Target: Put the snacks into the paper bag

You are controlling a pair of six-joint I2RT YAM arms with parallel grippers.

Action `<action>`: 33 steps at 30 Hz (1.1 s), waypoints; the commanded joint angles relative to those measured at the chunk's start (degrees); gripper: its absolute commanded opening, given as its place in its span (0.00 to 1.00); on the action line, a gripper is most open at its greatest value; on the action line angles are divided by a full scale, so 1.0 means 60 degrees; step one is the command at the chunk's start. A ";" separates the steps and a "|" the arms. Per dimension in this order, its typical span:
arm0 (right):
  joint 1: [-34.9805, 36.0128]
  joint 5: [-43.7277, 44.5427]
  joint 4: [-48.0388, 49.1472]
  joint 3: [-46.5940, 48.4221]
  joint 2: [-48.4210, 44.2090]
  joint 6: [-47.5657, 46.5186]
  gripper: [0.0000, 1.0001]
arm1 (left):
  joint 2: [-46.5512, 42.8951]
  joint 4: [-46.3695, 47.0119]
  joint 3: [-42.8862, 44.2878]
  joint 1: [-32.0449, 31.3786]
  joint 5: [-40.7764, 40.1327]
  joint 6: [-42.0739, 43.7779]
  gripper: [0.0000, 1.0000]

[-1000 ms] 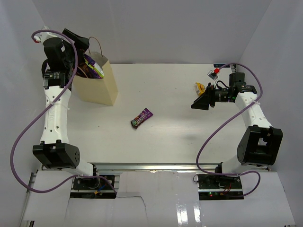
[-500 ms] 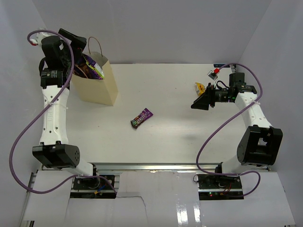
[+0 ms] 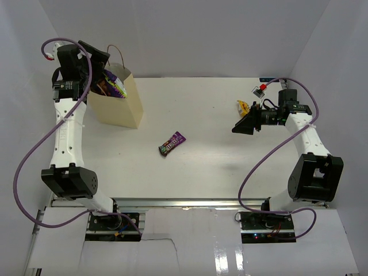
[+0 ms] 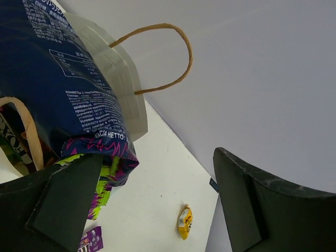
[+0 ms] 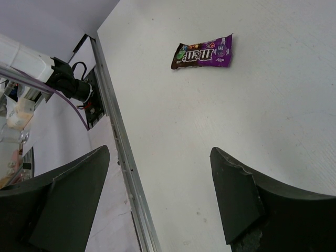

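Observation:
The paper bag [image 3: 122,106] stands upright at the far left of the table. A dark-blue chip bag [image 4: 52,79] and a green-purple packet [image 3: 114,86] stick out of its top. My left gripper [image 3: 98,56] hovers over the bag's far-left rim, open and empty; in the left wrist view [image 4: 157,205] its jaws stand wide apart. A purple candy bar [image 3: 172,143] lies flat mid-table. A yellow packet [image 3: 243,106] lies at the far right. My right gripper [image 3: 244,125] is open and empty above the table just near of the yellow packet, facing the candy bar [image 5: 202,52].
The bag's looped string handle [image 4: 168,52] arcs over its rim. A small red-and-white object [image 3: 260,88] is attached to my right arm's purple cable. White walls close in the left, back and right sides. A metal rail [image 5: 115,142] runs along the near table edge.
My left arm shifted a little left, then back right over the bag's far-left rim. The right arm, candy bar and yellow packet have not moved.

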 commanded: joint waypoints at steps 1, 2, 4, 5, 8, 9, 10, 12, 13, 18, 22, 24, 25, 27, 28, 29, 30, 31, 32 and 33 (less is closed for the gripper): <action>-0.0075 -0.0144 0.0288 -0.0008 -0.0251 0.0042 0.83 | 0.0292 -0.0996 0.0424 0.0017 0.0088 -0.0181 0.97; -0.0075 -0.0144 0.0318 -0.0023 -0.0237 0.0057 0.83 | 0.0337 -0.1056 0.0425 0.0017 0.0102 -0.0181 0.97; -0.0090 -0.0158 0.0362 -0.0052 -0.0237 0.0130 0.83 | 0.0439 -0.1173 0.0411 0.0031 0.0073 -0.0167 0.97; -0.0090 -0.0158 0.0405 -0.0052 -0.0251 0.0130 0.83 | 0.0483 -0.1173 0.0411 0.0031 0.0088 -0.0152 0.97; -0.0090 -0.0158 0.0464 -0.0053 -0.0251 0.0204 0.83 | 0.0761 -0.1217 0.0527 0.0031 0.0132 -0.0181 0.97; -0.0090 -0.0158 0.0464 -0.0052 -0.0237 0.0218 0.83 | 0.0835 -0.1217 0.0586 0.0031 0.0161 -0.0181 0.96; -0.0090 -0.0158 0.0479 -0.0038 -0.0251 0.0218 0.83 | 0.0908 -0.1232 0.0644 0.0031 0.0190 -0.0181 0.94; -0.0119 -0.0173 0.0494 -0.0052 -0.0251 0.0218 0.83 | 0.1099 -0.1232 0.0791 0.0017 0.0220 -0.0181 0.85; -0.0119 -0.0188 0.0494 -0.0052 -0.0251 0.0218 0.83 | 0.1143 -0.1232 0.0820 0.0031 0.0234 -0.0181 0.82; -0.0221 -0.0232 0.0523 -0.0140 -0.0281 0.0218 0.83 | 0.1318 -0.1188 0.0909 0.0031 0.0322 -0.0210 0.63; -0.0324 -0.0290 0.0523 -0.0199 -0.0266 0.0189 0.83 | 0.1260 -0.0896 0.0879 0.0017 0.1038 -0.0254 0.35; -0.0353 -0.0305 0.0523 -0.0228 -0.0266 0.0174 0.83 | 0.1202 -0.0648 0.0952 0.0031 0.1244 -0.0342 0.17; -0.0382 -0.0334 0.0523 -0.0243 -0.0266 0.0160 0.83 | 0.1202 -0.0603 0.1025 0.0031 0.1434 -0.0386 0.13; -0.0412 -0.0334 0.0523 -0.0257 -0.0251 0.0145 0.83 | 0.1216 -0.0457 0.1302 0.0031 0.1596 -0.0546 0.03; -0.0412 -0.0349 0.0523 -0.0272 -0.0237 0.0131 0.83 | 0.1216 -0.0412 0.1420 0.0031 0.1742 -0.0620 0.00; -0.0412 -0.0363 0.0523 -0.0272 -0.0237 0.0130 0.83 | 0.1216 -0.0354 0.1523 0.0031 0.1801 -0.0693 0.00; -0.0412 -0.0378 0.0523 -0.0287 -0.0237 0.0130 0.83 | 0.1216 -0.0237 0.1712 0.0031 0.1845 -0.0839 0.00; -0.0427 -0.0378 0.0523 -0.0287 -0.0237 0.0116 0.83 | 0.1231 -0.0178 0.1816 0.0031 0.1947 -0.0913 0.00; -0.0427 -0.0378 0.0523 -0.0316 -0.0237 0.0116 0.83 | 0.1231 -0.0105 0.1918 0.0046 0.1977 -0.1001 0.00; -0.0427 -0.0378 0.0523 -0.0316 -0.0237 0.0101 0.83 | 0.1231 0.0012 0.2006 0.0060 0.2007 -0.1074 0.00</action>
